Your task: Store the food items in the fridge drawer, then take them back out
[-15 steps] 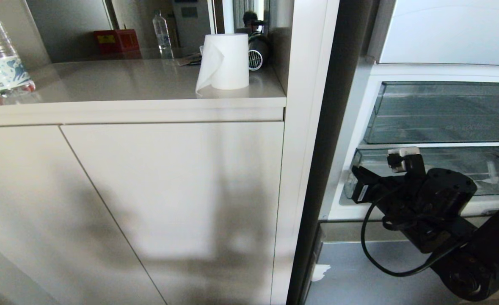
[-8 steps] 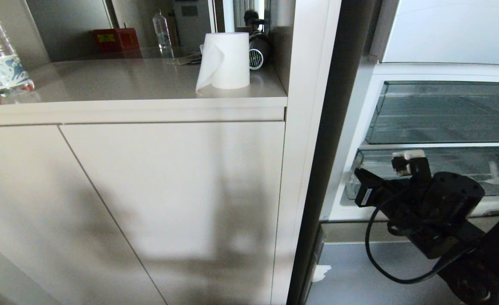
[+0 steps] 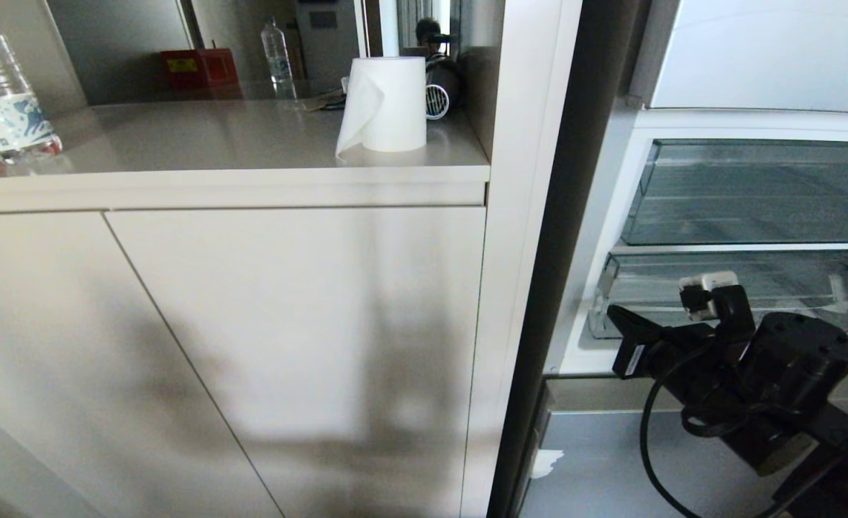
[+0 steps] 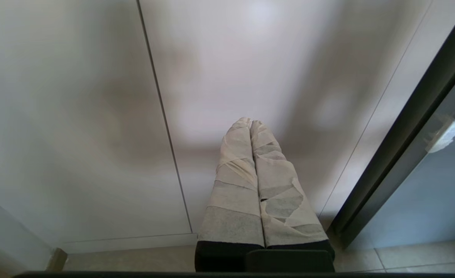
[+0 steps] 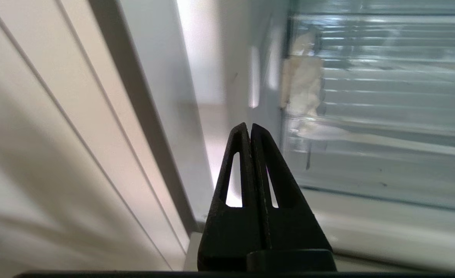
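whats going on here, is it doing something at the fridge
The right gripper is shut and empty, in front of the lower clear fridge drawer, which is pushed in. No red food items show in any view. The left gripper is shut too, parked facing the pale cabinet door. A paper towel roll and a water bottle stand on the counter.

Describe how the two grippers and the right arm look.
The left gripper has two long tapered fingers wrapped in pale tape over a black base. The right gripper has bare black wedge-shaped fingers, each with a slot cut through. In the head view the right arm is black and blocky, with a round housing, a looping black cable and a small white plug-like part on top.
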Tool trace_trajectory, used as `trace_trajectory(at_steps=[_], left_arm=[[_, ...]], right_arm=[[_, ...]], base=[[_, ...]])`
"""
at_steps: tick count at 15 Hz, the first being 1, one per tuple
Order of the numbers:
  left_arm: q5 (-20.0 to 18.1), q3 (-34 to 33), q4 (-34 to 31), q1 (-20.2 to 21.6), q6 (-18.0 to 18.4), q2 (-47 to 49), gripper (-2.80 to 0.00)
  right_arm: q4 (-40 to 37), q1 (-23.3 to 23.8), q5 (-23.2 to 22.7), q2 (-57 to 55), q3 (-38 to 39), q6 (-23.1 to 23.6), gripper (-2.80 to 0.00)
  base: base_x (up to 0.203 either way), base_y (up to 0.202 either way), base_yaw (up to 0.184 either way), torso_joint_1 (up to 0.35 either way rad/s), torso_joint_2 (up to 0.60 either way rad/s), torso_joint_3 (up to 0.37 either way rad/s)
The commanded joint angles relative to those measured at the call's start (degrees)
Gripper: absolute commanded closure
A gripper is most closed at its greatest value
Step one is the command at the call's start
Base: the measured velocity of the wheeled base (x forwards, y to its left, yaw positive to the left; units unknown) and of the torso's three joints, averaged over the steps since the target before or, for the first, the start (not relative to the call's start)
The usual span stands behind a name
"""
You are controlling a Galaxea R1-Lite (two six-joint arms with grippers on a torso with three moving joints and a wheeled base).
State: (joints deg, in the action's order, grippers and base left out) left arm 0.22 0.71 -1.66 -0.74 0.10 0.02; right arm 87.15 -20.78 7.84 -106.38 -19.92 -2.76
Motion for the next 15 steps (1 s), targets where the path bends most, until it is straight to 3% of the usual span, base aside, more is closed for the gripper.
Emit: trace_trajectory(at_steps=[1,15], left_arm=[[0.05,0.0,-0.01,0.04,-0.01,-0.02,0.0],[-0.04,0.0,-0.01,0.04,-0.01,-0.02,0.0]], right_arm=[[0.51,0.04,0.95,0.91,0.58,-0.14,0.0],[0.51,0.13,2.8,3.46,2.0,0.38,0.0]], base=[[0.0,0.0,0.0,0.0,0.0,0.0],[0.0,0.0,0.0,0.0,0.0,0.0]])
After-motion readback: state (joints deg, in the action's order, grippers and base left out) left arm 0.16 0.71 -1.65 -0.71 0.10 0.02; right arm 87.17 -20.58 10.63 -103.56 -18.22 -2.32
